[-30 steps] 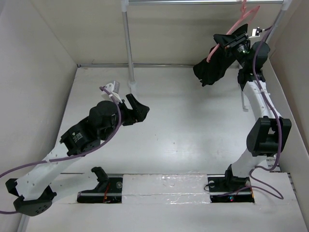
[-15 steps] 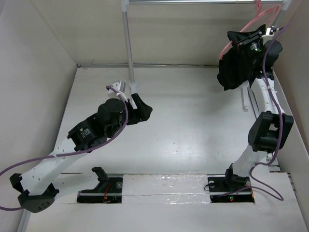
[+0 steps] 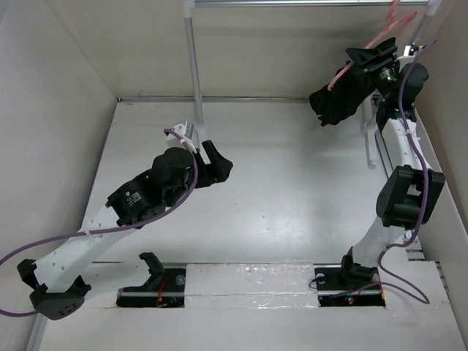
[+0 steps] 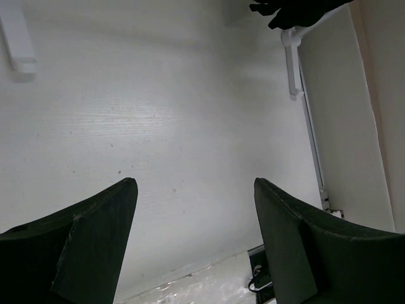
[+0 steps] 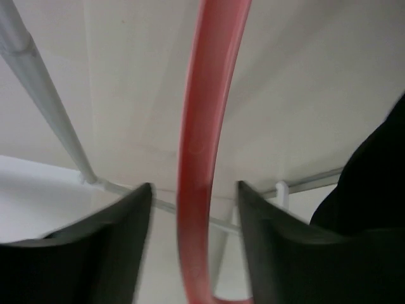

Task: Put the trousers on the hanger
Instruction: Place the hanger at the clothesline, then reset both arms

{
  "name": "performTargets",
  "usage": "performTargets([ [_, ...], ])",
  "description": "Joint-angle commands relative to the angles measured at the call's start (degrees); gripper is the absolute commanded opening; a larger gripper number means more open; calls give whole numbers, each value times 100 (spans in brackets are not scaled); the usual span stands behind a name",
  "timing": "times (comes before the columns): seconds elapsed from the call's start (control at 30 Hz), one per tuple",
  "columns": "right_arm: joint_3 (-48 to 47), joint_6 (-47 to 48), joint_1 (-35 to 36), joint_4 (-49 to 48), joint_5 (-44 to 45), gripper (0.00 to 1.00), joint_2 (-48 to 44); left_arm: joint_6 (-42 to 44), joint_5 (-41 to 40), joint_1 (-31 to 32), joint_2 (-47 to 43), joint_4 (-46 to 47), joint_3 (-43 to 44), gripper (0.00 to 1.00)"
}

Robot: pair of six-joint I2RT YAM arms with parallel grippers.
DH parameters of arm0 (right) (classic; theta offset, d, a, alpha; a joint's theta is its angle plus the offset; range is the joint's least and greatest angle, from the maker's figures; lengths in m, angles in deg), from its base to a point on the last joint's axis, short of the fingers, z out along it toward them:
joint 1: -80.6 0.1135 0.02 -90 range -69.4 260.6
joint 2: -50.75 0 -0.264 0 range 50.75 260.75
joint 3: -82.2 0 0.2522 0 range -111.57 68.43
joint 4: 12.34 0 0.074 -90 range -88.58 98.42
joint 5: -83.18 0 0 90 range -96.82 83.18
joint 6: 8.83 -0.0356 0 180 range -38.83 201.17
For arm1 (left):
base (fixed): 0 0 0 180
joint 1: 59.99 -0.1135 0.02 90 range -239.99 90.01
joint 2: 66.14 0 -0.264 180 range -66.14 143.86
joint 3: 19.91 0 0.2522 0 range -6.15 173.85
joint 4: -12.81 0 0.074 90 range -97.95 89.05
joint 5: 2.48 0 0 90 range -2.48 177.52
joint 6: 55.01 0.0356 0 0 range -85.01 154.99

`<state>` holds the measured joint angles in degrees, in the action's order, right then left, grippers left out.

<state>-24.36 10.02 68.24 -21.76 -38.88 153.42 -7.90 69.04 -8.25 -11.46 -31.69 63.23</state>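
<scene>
The black trousers (image 3: pixel 338 99) hang draped over the pale-pink hanger (image 3: pixel 382 35) high at the back right. The hanger's hook is up by the rack's top bar (image 3: pixel 292 3). My right gripper (image 3: pixel 369 60) is raised at the hanger. In the right wrist view the hanger (image 5: pixel 202 126) runs between my fingers (image 5: pixel 120 240), with a gap on each side. The trousers (image 5: pixel 380 190) show at the right edge of that view. My left gripper (image 3: pixel 216 167) is open and empty above the table, left of centre. In the left wrist view (image 4: pixel 193 183) the trousers (image 4: pixel 297 9) show far off.
The white rack has a left pole (image 3: pixel 194 66) and a right pole (image 3: pixel 424 25). Its feet lie on the table (image 4: pixel 291 57). Cream walls (image 3: pixel 58 110) close in the left, back and right. The arm bases (image 3: pixel 344 281) sit at the near edge.
My right gripper moved right with the hanger. The trousers swung right, then back to the left. My left arm shifted slightly forward and to the right, still open.
</scene>
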Motion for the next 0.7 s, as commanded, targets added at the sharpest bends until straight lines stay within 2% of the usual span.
performTargets([
  [0.0,42,304,-135,-530,-125,69,-441,70,-121,11,61,200,286,70],
  [0.1,16,488,-241,-416,-248,90,-677,167,-252,11,166,200,497,71],
  [0.17,68,707,-311,-214,-231,94,-879,246,-331,11,306,200,680,72],
  [0.2,121,813,-372,-126,-188,100,-1115,264,-366,11,359,200,734,72],
  [0.4,692,1797,-478,577,-318,100,-2048,501,-420,11,641,340,1033,81],
  [0.53,1420,2359,-478,857,-644,100,-3117,650,-420,11,623,595,1112,89],
  [0.57,1596,2717,-391,1007,-653,100,-3348,686,-428,11,623,691,1147,90],
  [0.6,1963,2921,-338,1174,-610,100,-3603,729,-428,11,623,745,1165,98],
  [0.67,2290,3700,-180,1806,-574,100,-4312,817,-481,11,632,841,1226,99],
])
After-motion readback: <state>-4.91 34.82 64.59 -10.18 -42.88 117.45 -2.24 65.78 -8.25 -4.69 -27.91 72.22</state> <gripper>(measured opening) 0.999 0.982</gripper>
